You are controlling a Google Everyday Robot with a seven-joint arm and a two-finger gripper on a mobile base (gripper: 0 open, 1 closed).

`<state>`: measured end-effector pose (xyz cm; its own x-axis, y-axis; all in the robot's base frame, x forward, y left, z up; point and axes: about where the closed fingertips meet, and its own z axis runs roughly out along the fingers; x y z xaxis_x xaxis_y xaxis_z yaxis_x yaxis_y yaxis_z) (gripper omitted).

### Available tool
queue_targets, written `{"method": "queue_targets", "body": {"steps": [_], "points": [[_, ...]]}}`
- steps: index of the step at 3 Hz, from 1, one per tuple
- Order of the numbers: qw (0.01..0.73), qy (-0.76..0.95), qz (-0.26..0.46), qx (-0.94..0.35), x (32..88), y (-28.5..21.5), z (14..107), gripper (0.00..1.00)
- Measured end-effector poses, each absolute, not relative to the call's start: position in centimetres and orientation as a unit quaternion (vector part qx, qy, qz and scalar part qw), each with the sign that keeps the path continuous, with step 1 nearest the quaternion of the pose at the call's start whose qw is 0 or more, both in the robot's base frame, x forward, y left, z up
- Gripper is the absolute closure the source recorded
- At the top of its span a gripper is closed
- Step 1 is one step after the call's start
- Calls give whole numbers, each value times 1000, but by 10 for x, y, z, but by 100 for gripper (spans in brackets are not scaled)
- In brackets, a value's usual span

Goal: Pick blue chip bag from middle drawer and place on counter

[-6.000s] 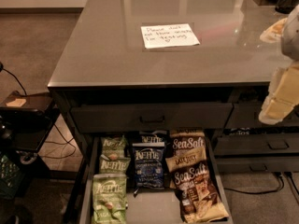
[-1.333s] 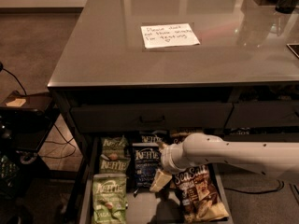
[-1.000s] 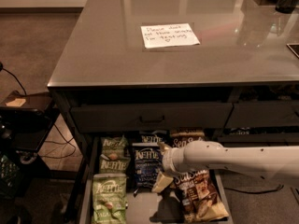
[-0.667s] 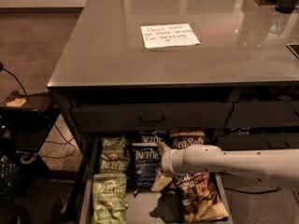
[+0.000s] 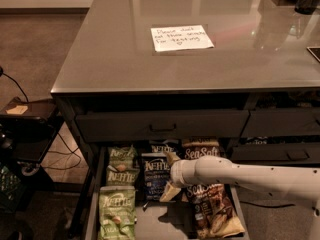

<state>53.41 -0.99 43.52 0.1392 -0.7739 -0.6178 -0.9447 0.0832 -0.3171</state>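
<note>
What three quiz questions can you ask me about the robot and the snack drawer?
1. True or false: the blue chip bag already lies on the counter.
2. Fill in: the white note lies on the ____.
3. The robot's hand, open, hovers low in the middle drawer. Which is it closest to? A) the white note B) the blue chip bag C) the counter

Key: 1 false, it is in the middle drawer; 2 counter; 3 B.
</note>
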Motion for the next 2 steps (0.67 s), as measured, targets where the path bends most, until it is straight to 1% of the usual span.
{"method": "queue_targets", "body": {"steps": [2], "points": [[340, 649, 126, -669, 547, -15, 400, 0]]}}
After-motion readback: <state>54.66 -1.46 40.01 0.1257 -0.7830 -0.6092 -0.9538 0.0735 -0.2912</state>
